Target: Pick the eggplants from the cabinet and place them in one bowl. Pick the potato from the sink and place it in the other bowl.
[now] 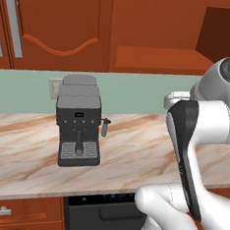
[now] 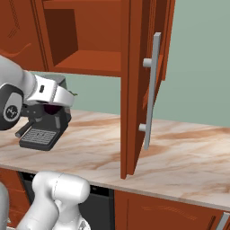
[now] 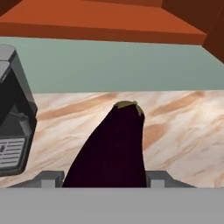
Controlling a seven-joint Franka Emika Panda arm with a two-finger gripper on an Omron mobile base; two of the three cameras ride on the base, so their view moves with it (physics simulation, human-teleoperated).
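A long dark purple eggplant (image 3: 116,148) with a green stem cap sticks out between my fingertips (image 3: 50,178). My gripper (image 3: 105,179) is shut on it, above the marble counter. From the right base view the gripper (image 2: 50,111) hangs just below the open cabinet (image 2: 90,60), with the eggplant (image 2: 53,109) a dark spot under the white hand. The cabinet's shelf niche (image 1: 161,57) looks bare. In the left base view my own forearm covers the gripper. The bowls, the potato and the sink are out of view.
A black coffee machine (image 1: 79,119) stands on the marble counter (image 1: 25,153), close to the left of the gripper (image 2: 42,130). The open cabinet door (image 2: 134,90) with its long silver handle (image 2: 152,85) juts out over the counter at the right.
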